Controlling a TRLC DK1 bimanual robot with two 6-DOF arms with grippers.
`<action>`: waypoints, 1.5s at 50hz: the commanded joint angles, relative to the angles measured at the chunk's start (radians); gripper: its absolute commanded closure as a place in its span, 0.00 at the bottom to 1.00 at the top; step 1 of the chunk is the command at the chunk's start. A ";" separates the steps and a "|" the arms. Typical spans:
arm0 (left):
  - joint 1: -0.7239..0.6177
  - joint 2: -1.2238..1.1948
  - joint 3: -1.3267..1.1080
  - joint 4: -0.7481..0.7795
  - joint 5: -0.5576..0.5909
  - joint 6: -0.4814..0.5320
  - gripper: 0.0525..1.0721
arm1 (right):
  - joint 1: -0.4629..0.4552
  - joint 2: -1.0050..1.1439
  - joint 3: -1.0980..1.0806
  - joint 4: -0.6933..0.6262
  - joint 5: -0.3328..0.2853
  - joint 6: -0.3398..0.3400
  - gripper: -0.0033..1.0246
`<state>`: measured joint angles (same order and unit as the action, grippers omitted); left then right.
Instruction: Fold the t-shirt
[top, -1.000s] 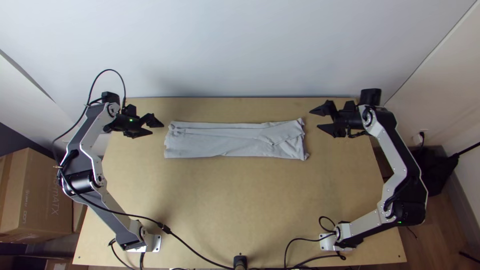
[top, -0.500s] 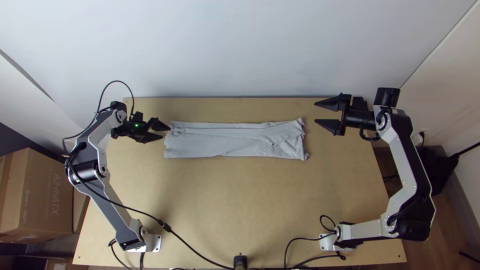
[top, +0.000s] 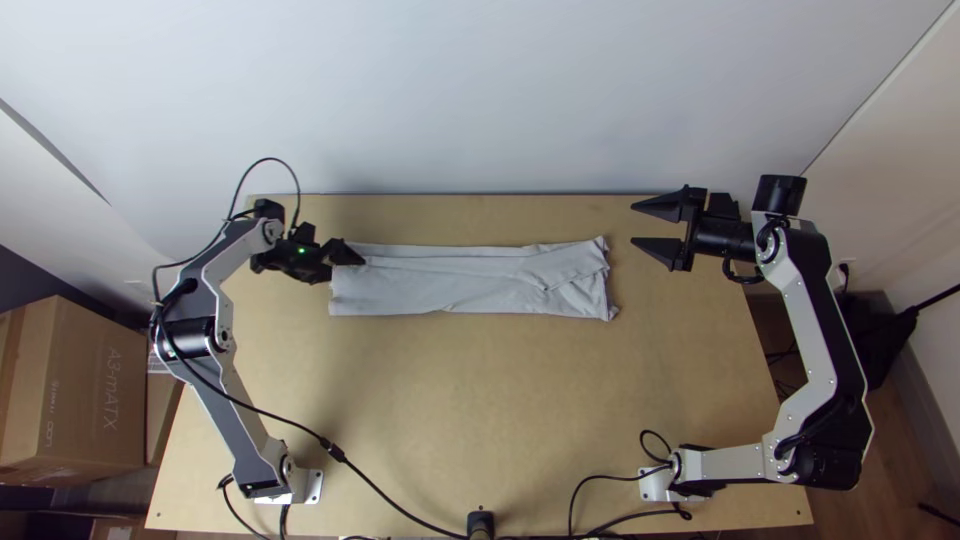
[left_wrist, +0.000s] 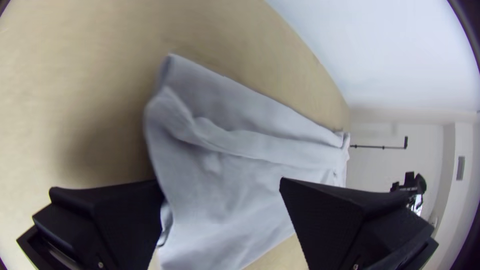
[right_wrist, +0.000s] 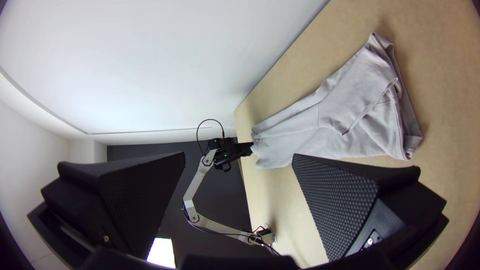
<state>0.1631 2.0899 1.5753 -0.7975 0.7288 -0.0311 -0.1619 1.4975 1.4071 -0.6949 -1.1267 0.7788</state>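
T-shirt (top: 470, 280), pressed into a long, narrow strip, lies toward the far side of the light wooden surface (top: 480, 400), its long axis running side to side, roughly in line with the far edge. At the strip's left end, my left end effector (left_wrist: 220, 182) sits with its two fingers spread, one on either side of the cloth's short end edge, near the far corner; I see no pinch on the fabric. From there, almost the whole length of the shirt stretches away to the right. Off the opposite end, my right end effector (top: 633, 224) points back toward the shirt, also open, apart from the cloth and a little to the far side of it.

The left is the nearer of the two, and I judge the next step to be its grip on that end, then a fold along the strip toward the middle. The lengthwise folds look done; the crosswise ones remain. A shallow bite could catch just the top layer, and the loose diagonal flap at the right end could shift if the strip is dragged.
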 joint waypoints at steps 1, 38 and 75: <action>-0.071 0.019 -0.041 -0.008 -0.026 -0.027 0.07 | 0.004 -0.026 -0.014 -0.005 -0.018 0.027 0.04; 0.280 -0.160 -0.101 -0.023 -0.258 0.157 0.97 | -0.005 -0.066 -0.119 -0.002 0.036 -0.050 0.04; 0.070 -0.376 0.069 -0.213 -1.146 0.255 0.97 | 0.093 -0.145 -0.191 -0.054 0.340 -0.170 0.04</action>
<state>0.3164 1.7405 1.5753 -0.9535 -0.3573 0.2531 -0.0742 1.3964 1.2537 -0.7361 -0.7994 0.6296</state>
